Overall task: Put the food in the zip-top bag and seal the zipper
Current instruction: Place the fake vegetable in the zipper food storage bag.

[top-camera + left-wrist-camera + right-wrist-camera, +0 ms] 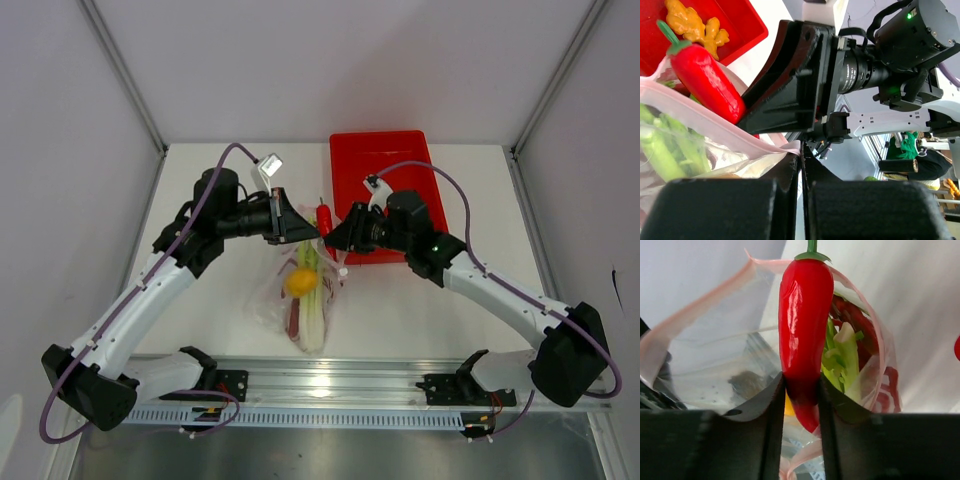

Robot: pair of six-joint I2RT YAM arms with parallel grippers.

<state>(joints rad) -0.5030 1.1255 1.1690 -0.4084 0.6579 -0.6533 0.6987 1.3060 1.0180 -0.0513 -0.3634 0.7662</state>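
Zip-top bag [285, 305]: clear, floppy plastic with faint pinkish print. It is held up off the table [420, 310] by the left gripper, just off the near left corner of the red tray [385, 150], with its mouth turned upward and spread open. Zipper [700, 302]: a thin pinkish strip along the mouth edge, not pressed together. Contents of the bag: a green-and-white stalk [312, 315], a round yellow-orange piece [300, 282] and a dark red piece [860, 322], only partly seen behind the stalk. Red chilli pepper [805, 325]: glossy with a green stem, held at the bag's mouth, just beside the tray's left long side. Left gripper [801, 165]: fully closed and pinched on the bag's mouth edge. Right gripper [801, 385]: its fingers are set narrowly apart and clamped on the pepper's pointed end. Contents of the tray: a knobbly yellow-orange piece [695, 25].
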